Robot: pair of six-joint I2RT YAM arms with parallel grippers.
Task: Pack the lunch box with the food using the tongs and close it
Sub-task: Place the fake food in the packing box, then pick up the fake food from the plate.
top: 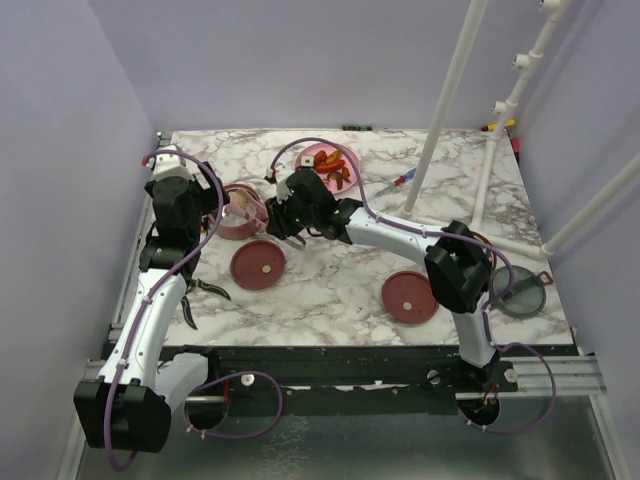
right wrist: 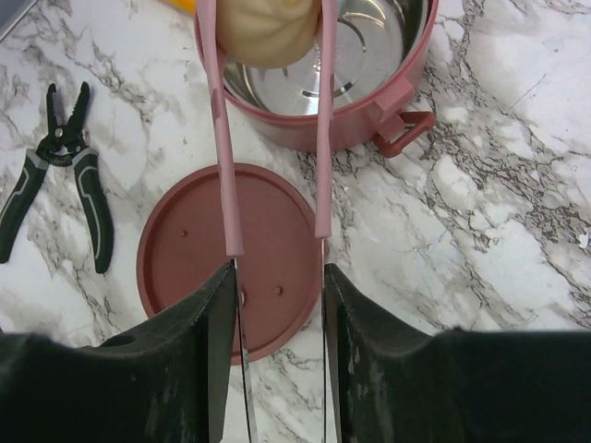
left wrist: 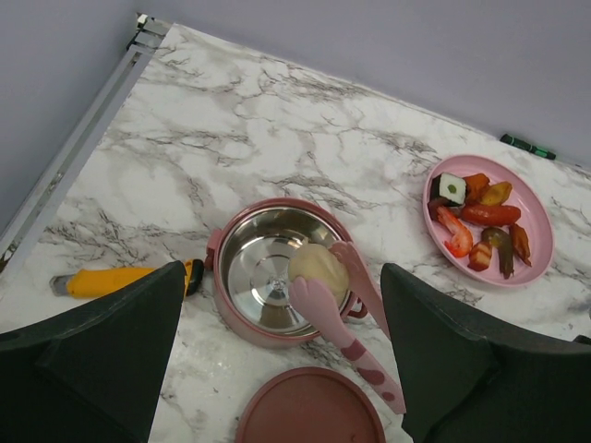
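The right gripper (right wrist: 277, 295) pinches the tongs (left wrist: 362, 365) partway along their length, the two slim arms squeezed onto a tan-cream ball (left wrist: 319, 268) that hangs over the middle of an open tier (left wrist: 251, 272) of the lunch box, just above its steel lining. The left gripper (left wrist: 282, 314) hovers over the same bowl with its jaws spread wide and nothing between them. The rest of the food (left wrist: 485, 217) (red sausage sticks and a few dark bits) waits on a pink plate (left wrist: 540, 235) farther back on the marble counter, well apart from the bowl. One maroon disc lid (right wrist: 185, 249) lies just beside the tier on the near side, and black-handled pliers (right wrist: 60, 148) lie to its left. The drop looks best done by keeping the ball over the bowl's middle, lowering the tips below the rim, then easing the squeeze slowly so the round piece settles rather than rolls out; the tong arms should stay off the rim, since a nudge could shift the light tier.
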